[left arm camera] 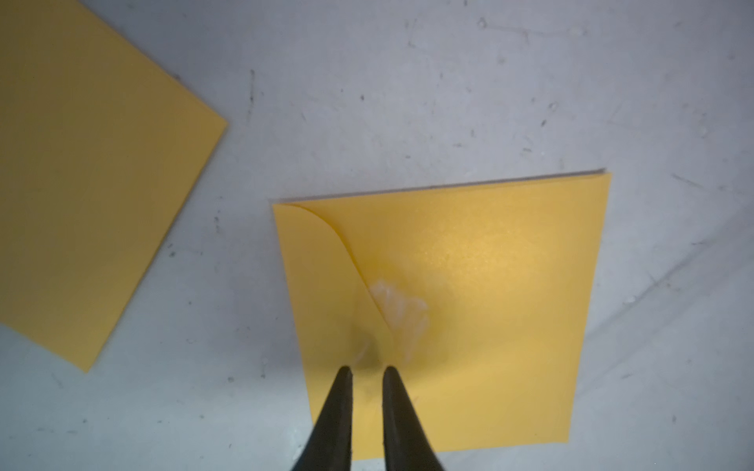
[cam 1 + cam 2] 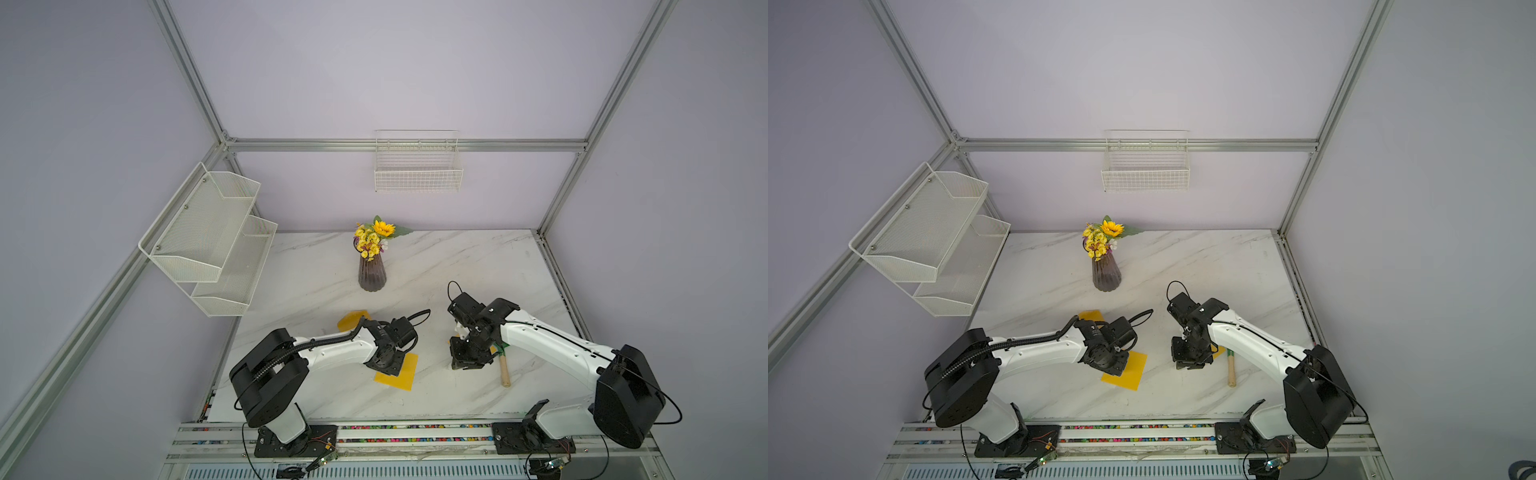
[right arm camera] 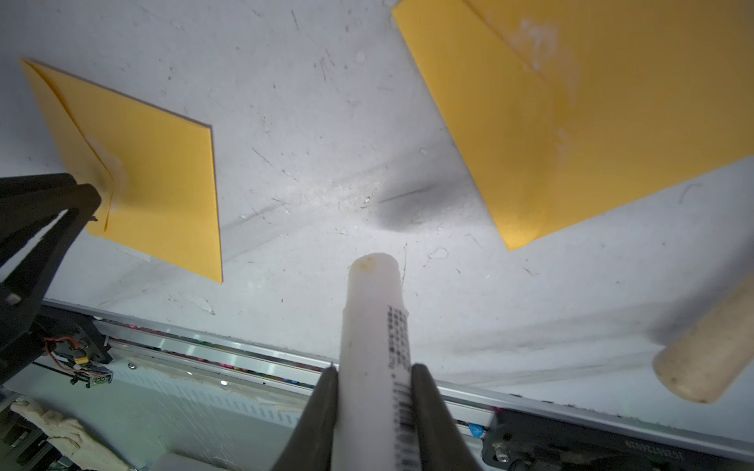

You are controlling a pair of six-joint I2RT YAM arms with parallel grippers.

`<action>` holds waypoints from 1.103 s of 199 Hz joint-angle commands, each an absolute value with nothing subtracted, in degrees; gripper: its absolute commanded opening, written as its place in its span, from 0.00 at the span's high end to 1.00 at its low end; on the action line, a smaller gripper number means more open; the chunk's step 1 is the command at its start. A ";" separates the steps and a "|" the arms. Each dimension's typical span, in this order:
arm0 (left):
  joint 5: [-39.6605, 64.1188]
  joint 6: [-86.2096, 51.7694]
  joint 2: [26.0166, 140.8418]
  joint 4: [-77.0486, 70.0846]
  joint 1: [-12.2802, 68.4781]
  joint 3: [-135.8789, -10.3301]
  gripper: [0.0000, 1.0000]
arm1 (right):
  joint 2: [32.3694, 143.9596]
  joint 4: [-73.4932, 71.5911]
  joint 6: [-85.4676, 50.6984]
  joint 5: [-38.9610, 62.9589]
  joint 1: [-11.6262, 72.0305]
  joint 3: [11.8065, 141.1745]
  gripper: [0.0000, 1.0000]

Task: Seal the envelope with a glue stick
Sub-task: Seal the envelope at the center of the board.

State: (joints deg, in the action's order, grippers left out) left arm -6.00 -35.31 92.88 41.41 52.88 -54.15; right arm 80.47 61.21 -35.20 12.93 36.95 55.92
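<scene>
A yellow envelope (image 1: pixel 489 326) lies flat on the marble table with its flap folded down and a white glue smear (image 1: pixel 402 310) at the flap's tip. My left gripper (image 1: pixel 368 369) points straight down onto that flap tip. Its jaws stand a narrow gap apart with nothing between them. In both top views this envelope (image 2: pixel 405 374) (image 2: pixel 1133 370) shows beneath the left wrist. My right gripper (image 3: pixel 373 367) is shut on the white glue stick (image 3: pixel 373 310), held above the table with its bare glue end out. A second glue-smeared envelope (image 3: pixel 612 122) lies close by.
Another yellow envelope (image 2: pixel 351 320) lies behind the left arm. A green rake with a wooden handle (image 2: pixel 504 370) lies under the right arm. A vase of flowers (image 2: pixel 372 270) stands mid-table. The table's front rail (image 3: pixel 245 354) runs close below the right gripper.
</scene>
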 commanded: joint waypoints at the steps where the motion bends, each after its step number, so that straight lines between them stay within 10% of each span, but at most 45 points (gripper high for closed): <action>1: -6.94 -34.40 95.46 40.23 52.78 -53.87 0.84 | 80.25 62.38 -34.40 12.83 36.61 56.74 1.00; 220: -7.25 -30.50 98.35 39.13 50.36 -58.37 0.84 | 80.15 62.45 -34.19 12.66 36.61 56.52 1.00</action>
